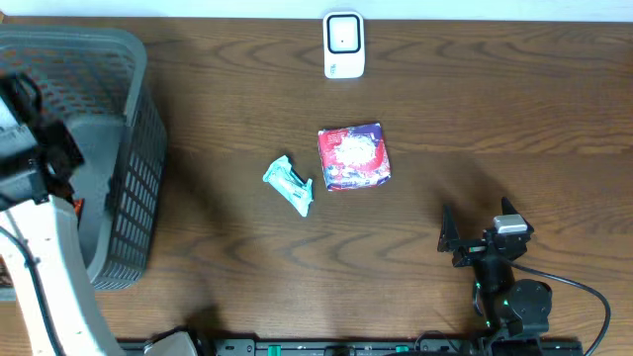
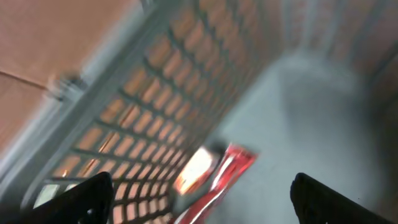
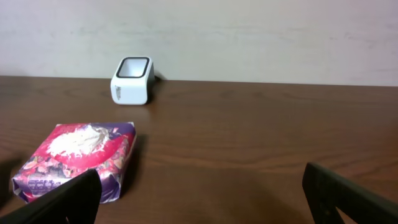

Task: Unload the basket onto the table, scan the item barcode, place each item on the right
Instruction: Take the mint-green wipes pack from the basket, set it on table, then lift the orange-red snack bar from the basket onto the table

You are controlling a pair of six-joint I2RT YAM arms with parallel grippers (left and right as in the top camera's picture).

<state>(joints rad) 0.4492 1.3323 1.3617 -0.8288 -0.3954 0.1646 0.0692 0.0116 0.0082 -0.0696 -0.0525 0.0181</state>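
Note:
The white barcode scanner (image 1: pixel 343 44) stands at the table's far edge, and the right wrist view shows the scanner (image 3: pixel 132 79) too. A red and purple packet (image 1: pixel 353 156) lies mid-table, and a crumpled teal wrapper (image 1: pixel 290 184) lies just left of it. My left gripper (image 2: pixel 205 205) is open above the grey basket (image 1: pixel 129 148). A red packet (image 2: pixel 233 165) lies loose on the basket floor below its spread fingers; this view is blurred. My right gripper (image 1: pixel 477 220) stands open at the near right, empty, with the red and purple packet (image 3: pixel 74 158) ahead to its left.
The basket's mesh wall (image 2: pixel 143 106) rises on the left below the left gripper. The left arm (image 1: pixel 49 267) reaches over the basket's near side. Bare wooden table (image 1: pixel 495 109) lies between the right gripper and the scanner.

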